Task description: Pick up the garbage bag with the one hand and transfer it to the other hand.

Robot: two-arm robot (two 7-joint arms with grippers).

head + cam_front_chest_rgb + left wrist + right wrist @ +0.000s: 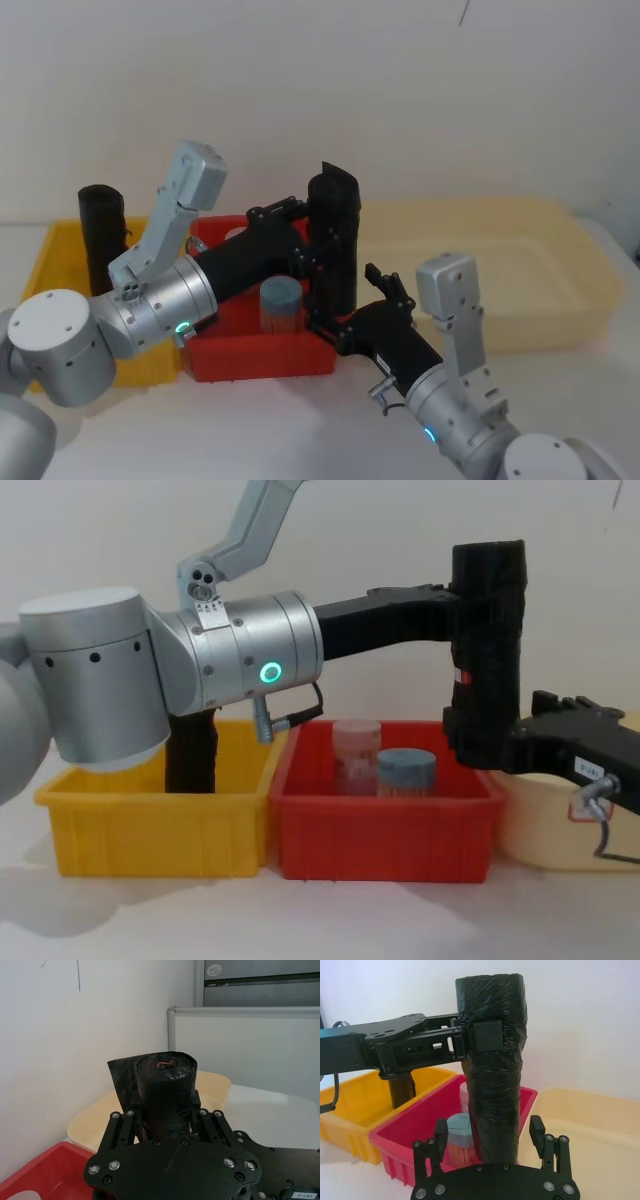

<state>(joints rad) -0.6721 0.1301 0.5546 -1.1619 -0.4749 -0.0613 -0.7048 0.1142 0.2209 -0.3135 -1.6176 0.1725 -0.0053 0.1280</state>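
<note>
The garbage bag point(333, 230), a tall black roll, hangs upright in the air above the red bin's right end. A small red-and-white label shows on the garbage bag's point(487, 630) side in the chest view. My left gripper point(322, 250) reaches in from the left and is shut on the roll's upper part; one of its pads point(487, 1035) presses the wrap. My right gripper point(488, 1130) comes from the front right, open, with a finger on each side of the roll's lower end and a small gap at each. In the chest view the right gripper point(480, 742) sits at the roll's bottom.
A yellow bin point(60, 250) at the left holds a second black roll point(100, 235). The red bin point(260, 362) in the middle holds a blue-lidded container point(281, 300) and a pinkish one point(357, 745). A wide beige tub point(520, 270) lies to the right.
</note>
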